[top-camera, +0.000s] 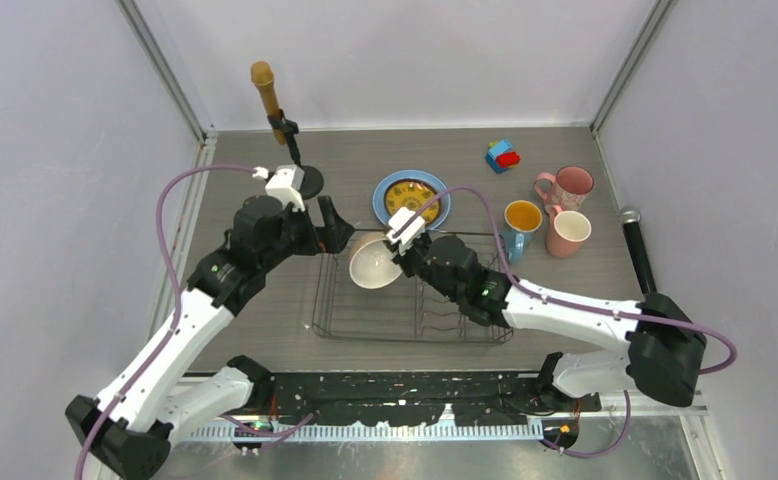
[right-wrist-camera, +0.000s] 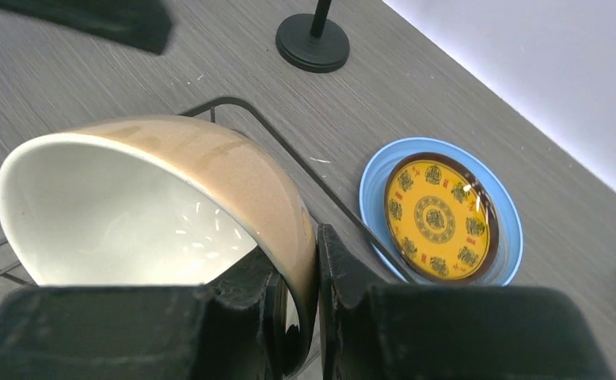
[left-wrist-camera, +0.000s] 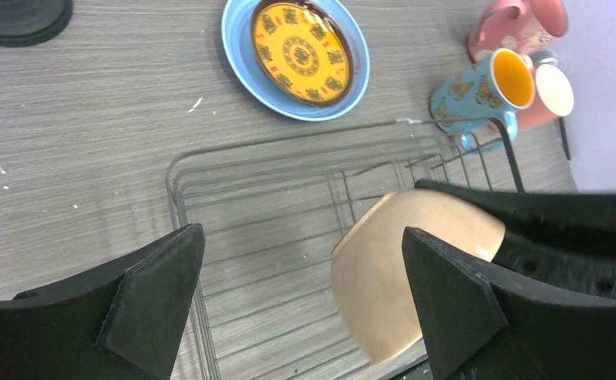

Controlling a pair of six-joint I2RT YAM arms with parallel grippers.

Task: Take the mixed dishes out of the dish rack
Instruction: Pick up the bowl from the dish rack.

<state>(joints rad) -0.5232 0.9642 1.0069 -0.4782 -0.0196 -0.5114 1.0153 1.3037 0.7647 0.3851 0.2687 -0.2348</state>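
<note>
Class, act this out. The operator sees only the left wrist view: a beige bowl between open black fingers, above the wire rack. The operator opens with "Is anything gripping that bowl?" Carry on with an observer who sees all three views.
Observer: Yes. In the right wrist view the right gripper is shut on the rim of the beige bowl, one finger inside and one outside.
Operator: My view cuts off most of the rack. Are there other dishes in it?
Observer: In the top view no other dish shows in the dish rack, though the right arm covers part of it.
</note>
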